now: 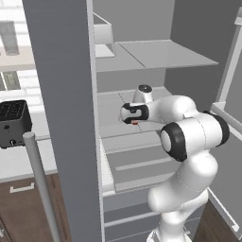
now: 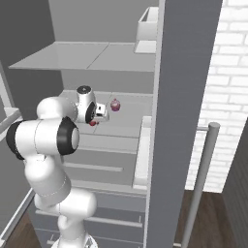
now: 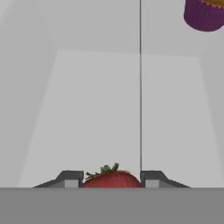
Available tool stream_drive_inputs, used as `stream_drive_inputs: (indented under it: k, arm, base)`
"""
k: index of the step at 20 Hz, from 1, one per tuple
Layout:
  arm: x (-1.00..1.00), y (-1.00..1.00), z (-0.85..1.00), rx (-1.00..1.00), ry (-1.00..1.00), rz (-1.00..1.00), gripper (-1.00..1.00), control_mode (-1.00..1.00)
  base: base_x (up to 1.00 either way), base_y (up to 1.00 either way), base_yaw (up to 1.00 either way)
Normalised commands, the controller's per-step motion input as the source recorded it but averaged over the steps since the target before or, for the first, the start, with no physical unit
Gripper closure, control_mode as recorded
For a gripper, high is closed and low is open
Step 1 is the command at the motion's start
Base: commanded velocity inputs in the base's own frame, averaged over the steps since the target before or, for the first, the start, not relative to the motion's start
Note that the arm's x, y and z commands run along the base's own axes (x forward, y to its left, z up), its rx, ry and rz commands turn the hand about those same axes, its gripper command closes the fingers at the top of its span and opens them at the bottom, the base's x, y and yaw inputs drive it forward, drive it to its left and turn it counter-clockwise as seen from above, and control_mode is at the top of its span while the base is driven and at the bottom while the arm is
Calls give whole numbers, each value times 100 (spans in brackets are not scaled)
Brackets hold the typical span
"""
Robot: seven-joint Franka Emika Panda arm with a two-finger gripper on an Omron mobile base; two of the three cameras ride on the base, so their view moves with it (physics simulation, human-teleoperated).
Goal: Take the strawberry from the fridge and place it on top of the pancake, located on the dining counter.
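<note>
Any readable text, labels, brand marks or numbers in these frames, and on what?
None. The fridge, its shelves, the black toaster, the strawberry and the purple-wrapped cupcake carry no legible writing. The robot arm shows no markings either.

gripper (image 1: 133, 121) inside open fridge (image 1: 142, 94), low over a middle shelf (image 1: 113, 127) | strawberry (image 1: 135, 123) as a red speck right at its tips; grip unclear | toaster (image 1: 14, 122) far left of gripper, on desk (image 1: 19, 160)
</note>
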Motion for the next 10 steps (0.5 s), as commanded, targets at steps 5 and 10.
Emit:
stream_drive_inputs:
  k: [5, 10]
  arm:
    - [-41, -7, 4, 0, -6, -8, 100, -100]
    - [-88, -29, 23, 0, -18, -16, 100, -100]
  base:
    - [0, 0, 0]
    - [0, 0, 0]
